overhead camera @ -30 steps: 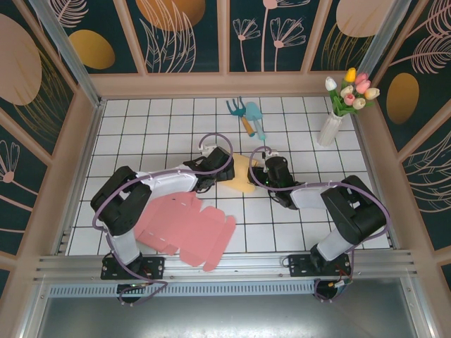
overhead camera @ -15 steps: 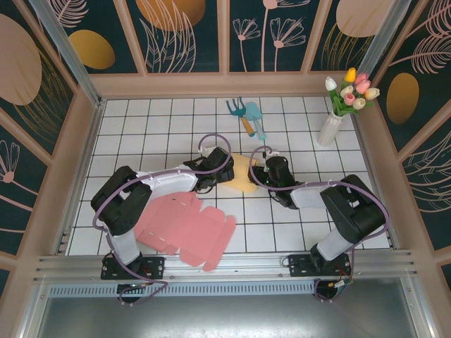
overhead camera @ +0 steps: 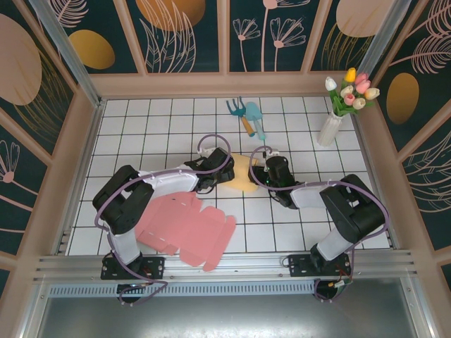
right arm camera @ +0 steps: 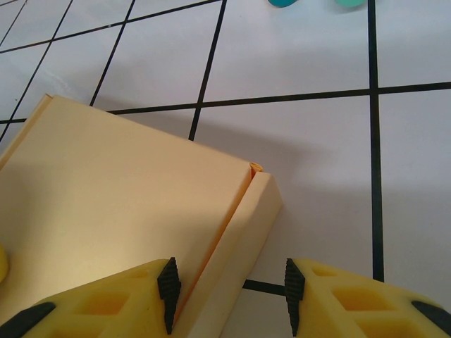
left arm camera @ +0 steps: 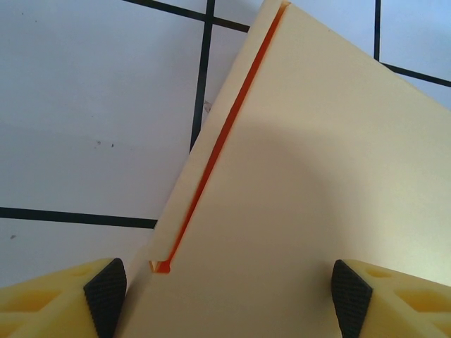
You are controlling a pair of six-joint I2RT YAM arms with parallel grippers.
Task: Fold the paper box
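Claws, two in all, flank one yellow paper box point(overhead camera: 243, 176) at mid-table: we see the right claw point(right arm camera: 229, 296) parted astride its side wall, but cannot tell whether the left claw point(left arm camera: 227, 296) grips. One flat pink blank point(overhead camera: 187, 229) lies at its 7 o'clock, one vase point(overhead camera: 328, 129) at 2.

The desk point(overhead camera: 141, 127) is covered in white square tiles divided by thin black lines, and its surface is glossy and clean under soft, even light that casts only faint shadows. Pale wooden framing point(overhead camera: 225, 83) runs round it as a low ledge and rises into uprights. Behind the framing stand the back wall point(overhead camera: 176, 35), left wall point(overhead camera: 28, 84) and right wall point(overhead camera: 423, 105): dark teal panels printed with peach and orange ovals, leaves and line-drawn flowers. An aluminium rail point(overhead camera: 225, 264) borders the near edge, with a grey metal sheet point(overhead camera: 225, 317) below it.
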